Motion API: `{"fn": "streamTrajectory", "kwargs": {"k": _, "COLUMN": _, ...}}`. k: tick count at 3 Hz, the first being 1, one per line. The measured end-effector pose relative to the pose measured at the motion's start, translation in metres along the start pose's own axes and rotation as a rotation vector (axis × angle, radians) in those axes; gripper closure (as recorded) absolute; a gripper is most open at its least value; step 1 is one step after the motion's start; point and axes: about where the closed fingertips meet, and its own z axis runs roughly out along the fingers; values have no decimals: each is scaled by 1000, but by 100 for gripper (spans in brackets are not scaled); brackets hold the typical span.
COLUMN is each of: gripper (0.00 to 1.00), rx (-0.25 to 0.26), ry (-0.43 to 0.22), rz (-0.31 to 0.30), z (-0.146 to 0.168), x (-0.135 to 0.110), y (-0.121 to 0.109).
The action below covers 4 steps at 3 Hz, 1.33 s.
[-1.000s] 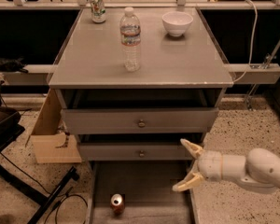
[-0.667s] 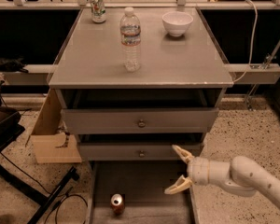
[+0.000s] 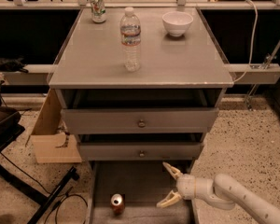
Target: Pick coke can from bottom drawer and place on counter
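A robot test lab is shown by the speckled floor (image 3: 252, 139), the black cable (image 3: 65, 202) lying on it, the cardboard box (image 3: 53, 143) set beside the grey cabinet (image 3: 130, 121), and the white robot arm (image 3: 242, 197) whose gripper (image 3: 163, 185) is held spread wide above the bottom drawer (image 3: 130, 181).

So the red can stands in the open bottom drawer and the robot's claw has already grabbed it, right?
Not quite. The coke can does stand in the bottom drawer, but the gripper has not grabbed it. The camera view shows it open, at the drawer to the can's right, apart from it.
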Motion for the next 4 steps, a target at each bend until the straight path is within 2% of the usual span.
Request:
{"fn": "streamTrajectory", "kwargs": {"k": 1, "gripper": 0, "rx": -1, "ry": 0, "rz": 0, "z": 0, "x": 0, "y": 0}}
{"fn": "streamTrajectory", "kwargs": {"k": 2, "gripper": 0, "rx": -48, "ry": -9, "rz": 0, "z": 26, "x": 8, "y": 7}}
{"fn": "streamTrajectory", "kwargs": {"k": 4, "gripper": 0, "rx": -136, "ry": -17, "rz": 30, "z": 112, "x": 75, "y": 17}}
